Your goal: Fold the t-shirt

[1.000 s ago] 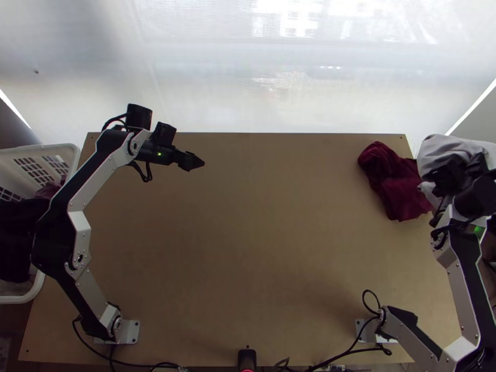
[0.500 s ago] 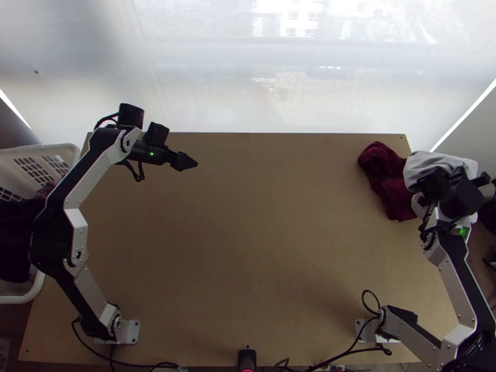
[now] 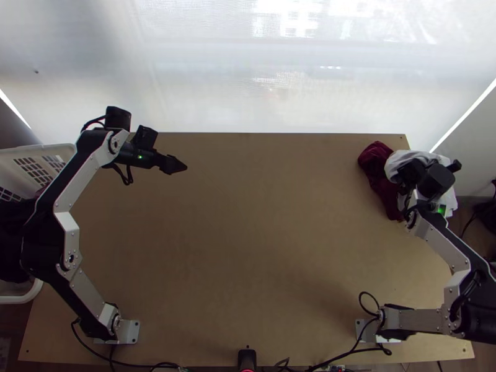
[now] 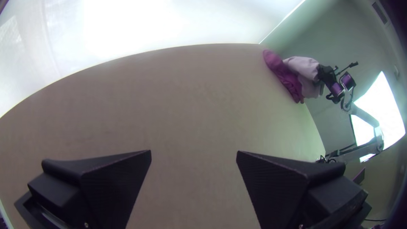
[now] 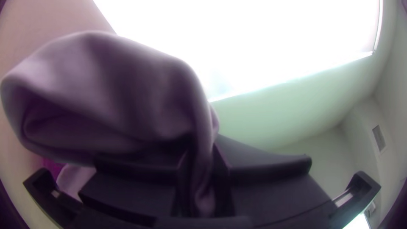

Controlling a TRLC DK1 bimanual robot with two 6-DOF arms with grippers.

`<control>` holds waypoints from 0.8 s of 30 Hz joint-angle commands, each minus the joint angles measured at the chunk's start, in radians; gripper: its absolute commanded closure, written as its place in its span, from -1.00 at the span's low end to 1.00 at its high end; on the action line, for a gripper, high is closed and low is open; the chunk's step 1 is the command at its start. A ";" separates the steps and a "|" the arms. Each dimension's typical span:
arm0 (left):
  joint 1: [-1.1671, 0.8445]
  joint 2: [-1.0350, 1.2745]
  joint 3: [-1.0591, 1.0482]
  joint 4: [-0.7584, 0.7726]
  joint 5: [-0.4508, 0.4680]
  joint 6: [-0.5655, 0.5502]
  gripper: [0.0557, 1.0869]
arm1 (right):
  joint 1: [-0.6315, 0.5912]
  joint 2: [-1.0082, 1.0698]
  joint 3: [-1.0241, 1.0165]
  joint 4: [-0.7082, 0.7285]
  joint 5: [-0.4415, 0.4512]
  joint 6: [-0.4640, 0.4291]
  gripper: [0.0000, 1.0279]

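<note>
since the pale grey cloth (image 5: 127, 85) likely needs spreading on the table (image 3: 248, 248), i pinch its bunched fabric tightly in my right gripper (image 5: 204, 163); my left gripper (image 4: 193, 157) hangs wide open, empty.

The left arm (image 3: 71, 232) was bent, its elbow jutting outward behind the fingers (image 4: 112, 182). Its wrist (image 3: 130, 154) sat just behind them, a small green light glowing there, and the left gripper (image 3: 185, 167) pointed inward across the middle. In the left wrist view, its two fingers stood wide apart. Well apart from them, the right arm (image 3: 439, 243) ran outward from its base, then bent back in toward its own fingers. The right gripper (image 3: 407, 172) had its fingers (image 5: 265, 163) drawn close together, as the right wrist view showed.
</note>
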 commanded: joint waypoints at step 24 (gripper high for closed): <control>-0.025 -0.099 -0.135 0.004 -0.009 -0.030 -0.90 | 0.177 0.266 0.069 0.079 0.091 0.050 0.95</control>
